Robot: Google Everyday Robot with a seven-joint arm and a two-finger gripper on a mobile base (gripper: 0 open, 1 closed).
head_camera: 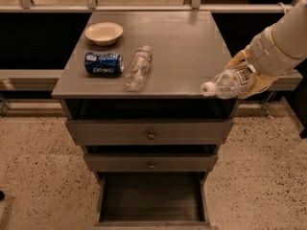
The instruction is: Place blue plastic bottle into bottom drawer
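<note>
Clear bluish plastic with a white cap pointing left: the blue plastic bottle [224,84] hangs sideways in the air, at the front right corner of the grey cabinet top [182,42]. The gripper [247,78], at the end of a pale arm [283,37] reaching in from the right, is clamped around the bottle's labelled body, with yellowish fingers wrapped about it.

The bottle looks light and thin-walled. It would likely dent under pressure and is slick enough to slide, so mid-body by the label seems the safest place to hold it.

The bottom drawer [151,202] stands pulled open, low down and to the left of the bottle, dark inside. Two closed upper drawers [151,134] sit between. The way down in front of the cabinet looks open. The top's front edge and the drawer's side walls are the things to clear.

A Pepsi can [103,63], a slim crinkled bottle [138,67] and a bowl [103,32] rest well away on the left.
</note>
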